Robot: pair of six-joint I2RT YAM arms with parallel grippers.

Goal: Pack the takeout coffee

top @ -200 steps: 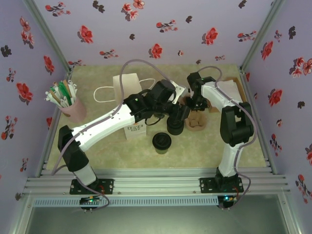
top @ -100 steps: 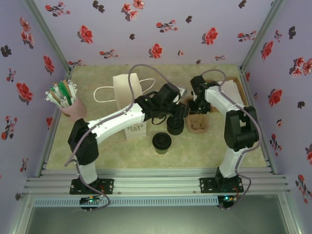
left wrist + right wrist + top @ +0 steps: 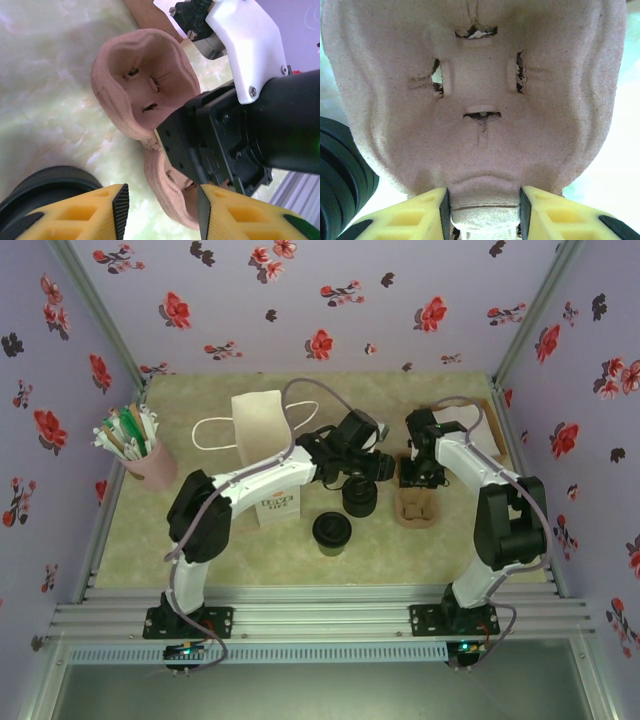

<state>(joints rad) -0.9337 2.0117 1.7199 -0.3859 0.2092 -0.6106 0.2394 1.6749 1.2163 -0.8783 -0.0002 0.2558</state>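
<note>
The takeout coffee, a small dark cup (image 3: pixel 332 532) with a black top, stands on the table's middle, apart from both grippers. A brown pulp cup carrier (image 3: pixel 415 508) lies right of it. My right gripper (image 3: pixel 485 205) is shut on the carrier's (image 3: pixel 480 65) middle, both pads pressed against it. My left gripper (image 3: pixel 162 210) hovers just left of the carrier, jaws apart, and the left pad is off the pulp. In the top view the left gripper (image 3: pixel 385 468) and the right gripper (image 3: pixel 420 480) sit close together by the carrier.
A stack of black lids (image 3: pixel 360 498) stands just left of the carrier, close to both grippers. The white paper bag (image 3: pixel 262 425) has print on its front. A pink cup of straws (image 3: pixel 140 455) stands far left. A brown tray (image 3: pixel 490 420) sits back right.
The left arm has lowered its gripper beside the carrier, and its jaws have narrowed. The right gripper has shifted right and nearer, taking the carrier with it.
</note>
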